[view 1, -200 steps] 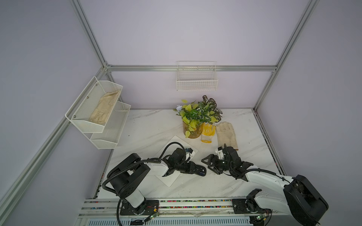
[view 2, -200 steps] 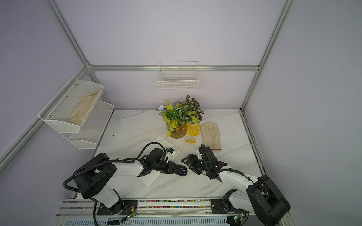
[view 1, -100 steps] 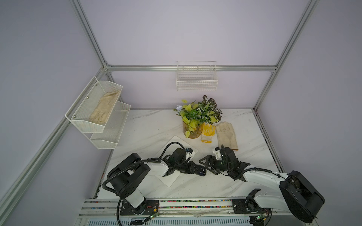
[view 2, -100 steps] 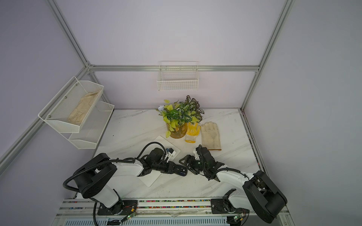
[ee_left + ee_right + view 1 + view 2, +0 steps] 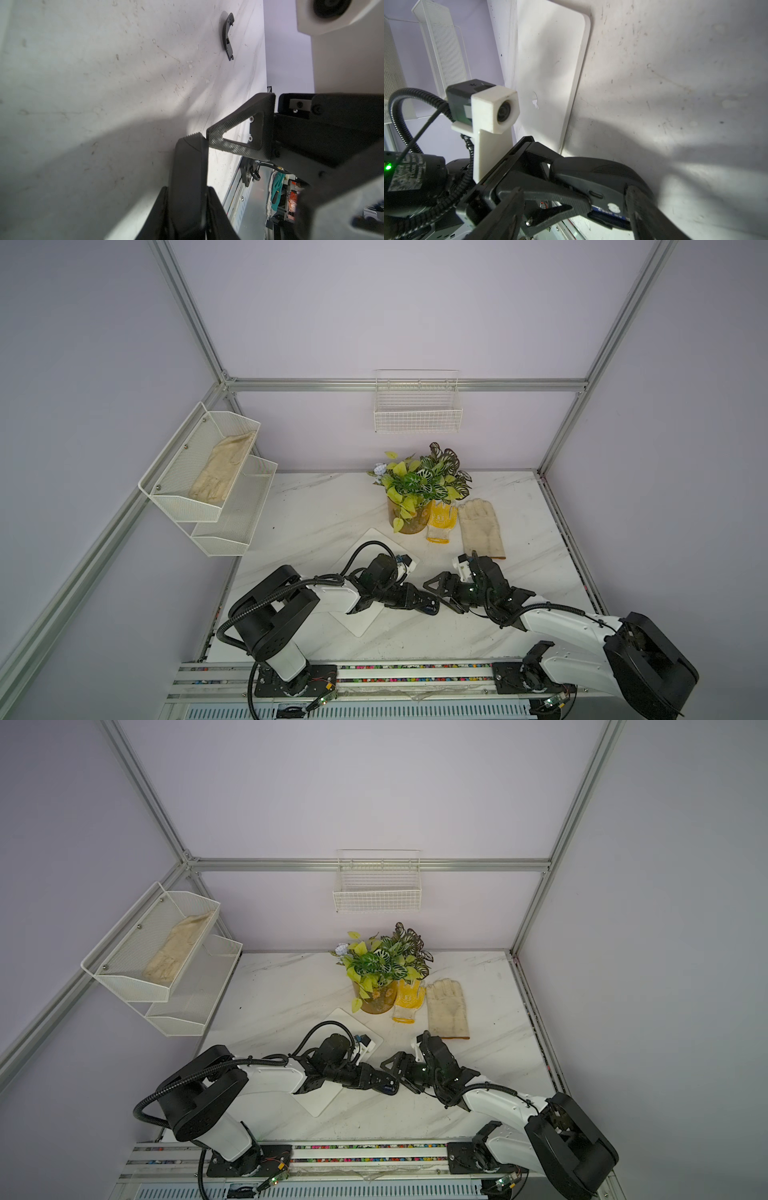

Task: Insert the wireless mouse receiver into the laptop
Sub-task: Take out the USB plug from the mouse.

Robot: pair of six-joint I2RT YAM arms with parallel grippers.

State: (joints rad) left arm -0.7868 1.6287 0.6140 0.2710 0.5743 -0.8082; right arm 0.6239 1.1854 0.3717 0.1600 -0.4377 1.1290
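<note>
Near the front of the tabletop (image 5: 311,510), the left claw (image 5: 428,606) is clamped on the black mouse (image 5: 602,176), whose labelled side shows. The right claw (image 5: 441,596) stands wide, its fingers straddling the mouse's tip, 1 of them touching it. The wireless mouse receiver is too small to make out. The laptop (image 5: 550,62) lies closed just behind, under the left arm. A potted plant (image 5: 411,497) stands farther back.

left gripper (image 5: 426,606) tight, right gripper (image 5: 441,596) wide
</note>
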